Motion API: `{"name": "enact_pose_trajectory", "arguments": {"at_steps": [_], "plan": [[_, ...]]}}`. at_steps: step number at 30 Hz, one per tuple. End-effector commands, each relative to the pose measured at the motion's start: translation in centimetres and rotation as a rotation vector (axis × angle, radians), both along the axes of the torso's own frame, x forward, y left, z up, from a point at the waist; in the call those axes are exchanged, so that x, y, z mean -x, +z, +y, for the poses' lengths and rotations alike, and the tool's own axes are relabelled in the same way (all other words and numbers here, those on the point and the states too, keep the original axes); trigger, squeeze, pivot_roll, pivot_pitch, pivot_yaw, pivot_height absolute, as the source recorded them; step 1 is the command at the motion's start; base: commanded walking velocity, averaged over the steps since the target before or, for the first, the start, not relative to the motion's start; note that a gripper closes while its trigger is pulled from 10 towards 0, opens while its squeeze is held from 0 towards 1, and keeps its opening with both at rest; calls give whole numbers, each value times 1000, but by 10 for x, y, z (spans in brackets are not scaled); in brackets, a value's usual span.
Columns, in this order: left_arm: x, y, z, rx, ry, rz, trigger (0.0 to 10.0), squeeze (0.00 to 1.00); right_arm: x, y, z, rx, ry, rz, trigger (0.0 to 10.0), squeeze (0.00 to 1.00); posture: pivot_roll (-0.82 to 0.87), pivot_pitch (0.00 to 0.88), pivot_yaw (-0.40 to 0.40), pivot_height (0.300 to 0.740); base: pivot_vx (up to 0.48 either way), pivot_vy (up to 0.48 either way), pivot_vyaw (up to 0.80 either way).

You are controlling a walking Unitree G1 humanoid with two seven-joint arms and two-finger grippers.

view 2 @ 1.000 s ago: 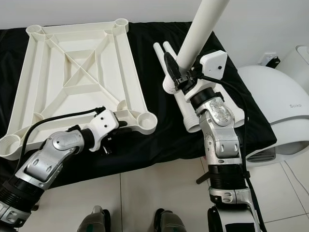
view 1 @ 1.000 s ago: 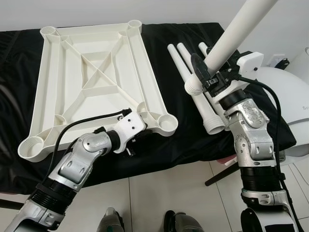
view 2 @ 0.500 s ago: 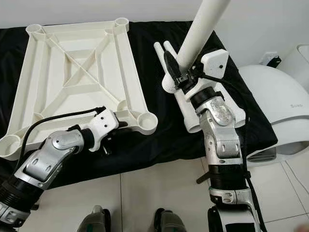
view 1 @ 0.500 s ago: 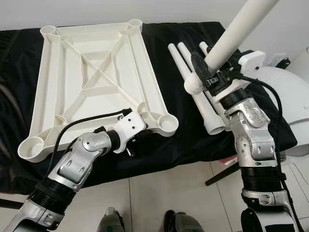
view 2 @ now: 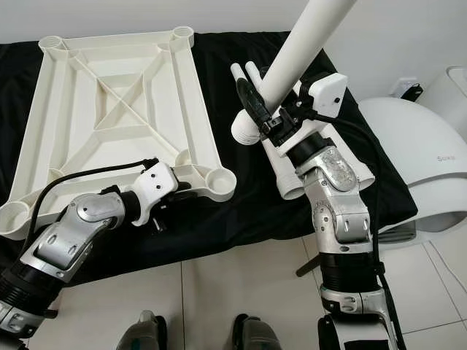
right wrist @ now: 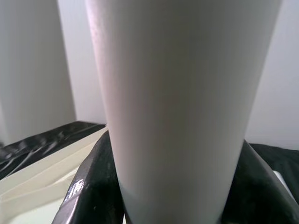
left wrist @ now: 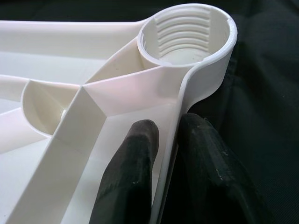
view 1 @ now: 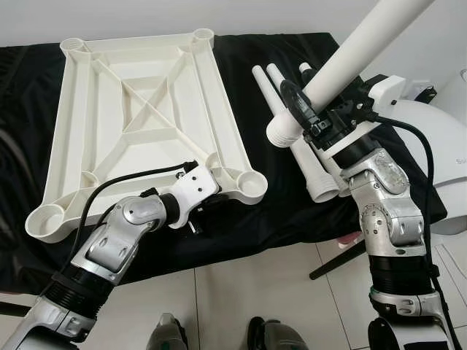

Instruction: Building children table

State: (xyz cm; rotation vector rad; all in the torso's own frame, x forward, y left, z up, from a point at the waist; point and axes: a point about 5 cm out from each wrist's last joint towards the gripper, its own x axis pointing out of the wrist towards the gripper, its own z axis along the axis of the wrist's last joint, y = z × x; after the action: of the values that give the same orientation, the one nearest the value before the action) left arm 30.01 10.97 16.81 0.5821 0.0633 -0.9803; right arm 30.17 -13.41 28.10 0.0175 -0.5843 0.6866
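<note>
On black cloth (view 1: 292, 219), ribbed white tabletop (view 1: 139, 109), right hand (view 1: 310, 117) apparently clasping smooth leg (view 1: 350, 58)

White table leg (right wrist: 182, 102) up close, clamped between two black fingers (right wrist: 91, 186); black cloth (right wrist: 42, 142) and pale tabletop frame (right wrist: 42, 172) behind.

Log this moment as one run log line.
left gripper: shut on tabletop rim by corner socket | right gripper: shut on leg, raised | spare legs: on cloth
</note>
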Motion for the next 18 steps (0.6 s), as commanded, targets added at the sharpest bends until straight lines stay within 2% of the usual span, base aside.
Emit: {"name": "enact_pose_trajectory", "arguments": {"at_steps": [1,3,8,12,18], "plan": [[-4,3,12,-60,36,-21,10000,0,5,-1,2,21,56,4,10000,0,67,201,-25,740,0,0,0],[-2,7,14,-67,29,-30,10000,0,3,-10,-2,39,114,52,10000,0,67,203,-26,740,0,0,0],[-1,9,14,-69,24,-34,10000,0,2,-13,-4,46,127,67,10000,0,69,204,-26,740,0,0,0],[9,14,13,-77,-16,-44,10000,0,-4,-25,-8,61,188,132,10000,0,73,208,-29,740,0,0,0],[12,15,11,-72,-18,-47,10000,0,-6,-31,-5,74,248,163,10000,0,83,207,-34,740,0,0,0]]}}
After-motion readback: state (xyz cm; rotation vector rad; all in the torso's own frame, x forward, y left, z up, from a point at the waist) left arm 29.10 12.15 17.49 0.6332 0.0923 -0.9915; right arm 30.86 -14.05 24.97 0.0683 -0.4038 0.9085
